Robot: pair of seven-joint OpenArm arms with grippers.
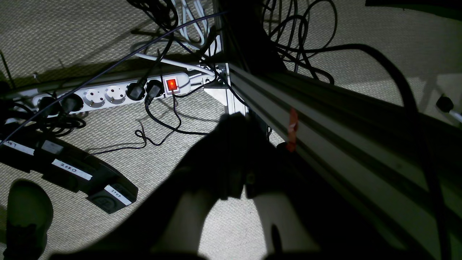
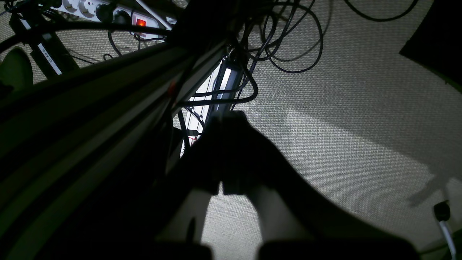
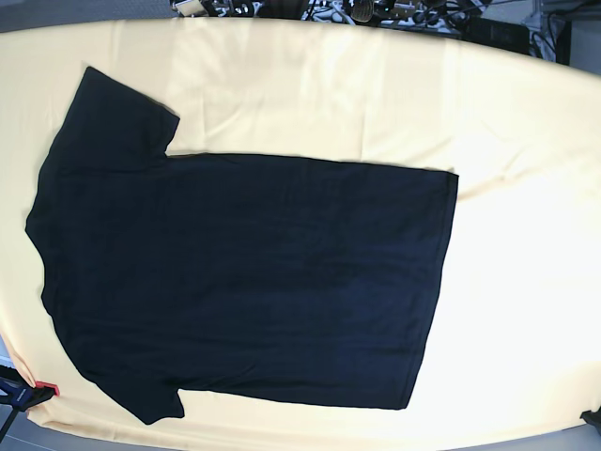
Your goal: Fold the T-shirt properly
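The black T-shirt (image 3: 244, 282) lies spread flat, plain side up, on the pale yellow cloth (image 3: 526, 235) in the base view. Its sleeves are at the left and its hem at the right. No print shows. Neither arm appears in the base view. In the left wrist view my left gripper (image 1: 236, 124) is a dark silhouette hanging over the floor, jaws together and holding nothing. In the right wrist view my right gripper (image 2: 229, 119) looks the same, jaws together and holding nothing. The T-shirt shows in neither wrist view.
Both wrist cameras look down at carpet below the table. An aluminium frame rail (image 1: 343, 119) runs diagonally beside the grippers. A white power strip (image 1: 108, 94) with a lit red switch, tangled black cables (image 2: 281, 43), a labelled black pedal unit (image 1: 72, 169) and a shoe (image 1: 25, 213) lie there.
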